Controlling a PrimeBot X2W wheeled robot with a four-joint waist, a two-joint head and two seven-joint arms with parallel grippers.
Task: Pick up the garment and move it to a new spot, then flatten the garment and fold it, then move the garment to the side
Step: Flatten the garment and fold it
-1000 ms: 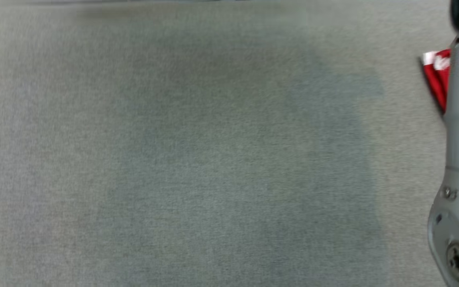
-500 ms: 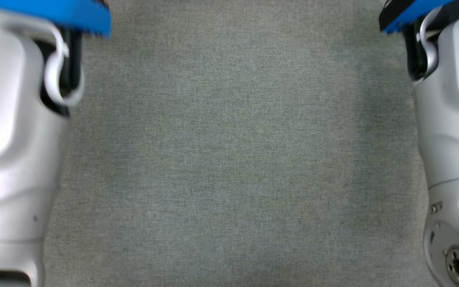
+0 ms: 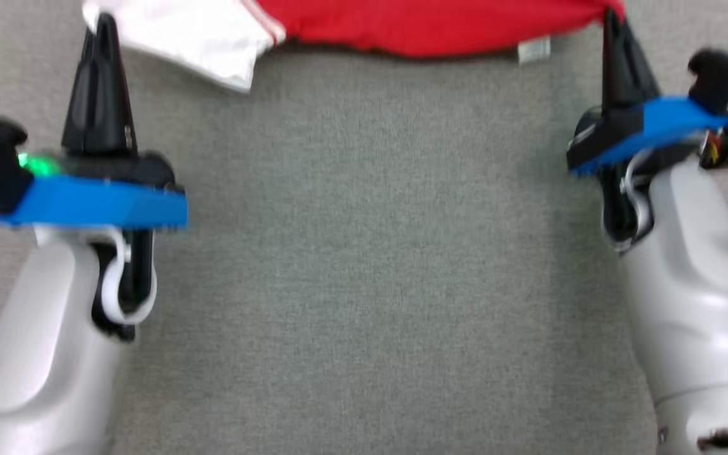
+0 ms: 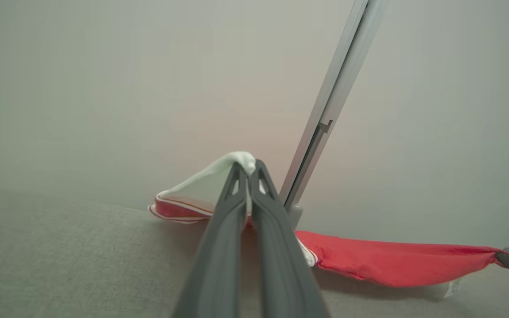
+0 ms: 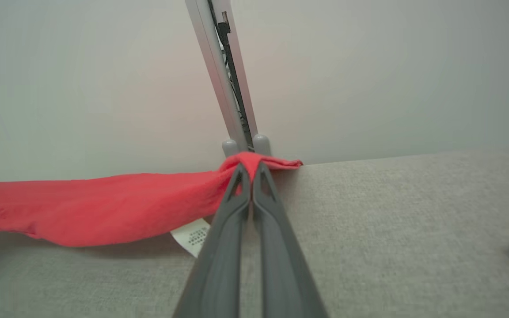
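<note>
We find the left tool (image 3: 105, 25) at the upper left of the head view, clenched on the white sleeve (image 3: 193, 35) of the garment (image 3: 414, 25). In the left wrist view, white cloth is pinched between the closed fingers and folds over their tips. From this tool the garment runs rightward as a stretched red band along the far side of the grey bench (image 3: 364, 253). Most of its length is held off the surface, with a shadow beneath. A white care label (image 3: 533, 50) hangs from the red edge near the right tool (image 3: 612, 22). The right tool is clenched on a red corner of the garment, which bunches over its fingertips in the right wrist view. A metal post (image 5: 226, 75) stands just behind that corner, against a pale wall (image 5: 391, 66).
</note>
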